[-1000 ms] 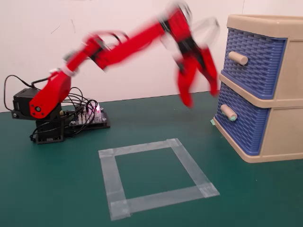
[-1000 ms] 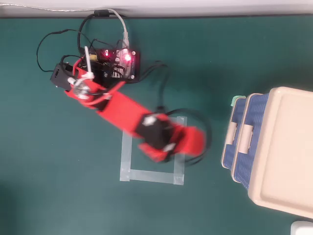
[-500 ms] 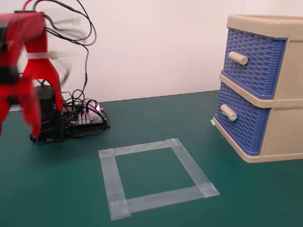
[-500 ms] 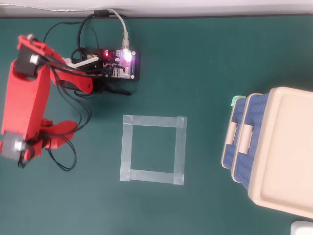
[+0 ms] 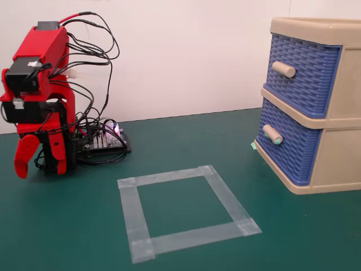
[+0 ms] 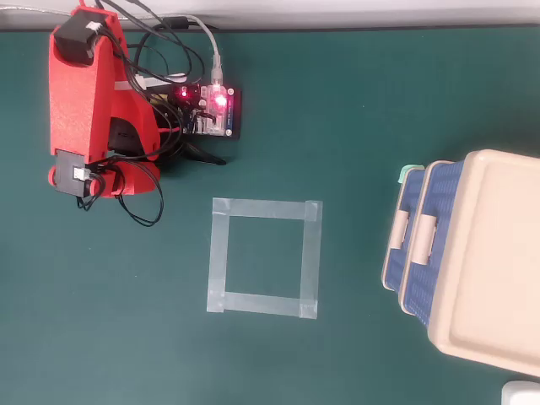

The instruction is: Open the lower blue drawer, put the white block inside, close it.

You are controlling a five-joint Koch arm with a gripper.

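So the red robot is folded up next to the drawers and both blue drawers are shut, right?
Not quite. Both blue drawers, upper and lower, are shut, but the red robot is folded up far from them, across the tape square, as the fixed view shows.

Green table [image 5: 186,141], tape square [image 5: 183,212], beige cabinet [image 5: 338,164], circuit board [image 6: 209,111]

The fixed view stands low at the front of the desk [image 5: 293,237], looking across it toward the white wall [image 5: 186,56], with the red arm [image 5: 39,101] far left and the beige cabinet [image 5: 338,107] at the right edge. The overhead view looks straight down from higher up, wall side at its top edge. Both share the tape square [image 5: 183,212] [image 6: 263,257], the circuit board [image 5: 104,140] [image 6: 211,110], the arm [image 6: 84,93] and the cabinet [image 6: 489,261], whose drawer fronts only the fixed view shows face-on.
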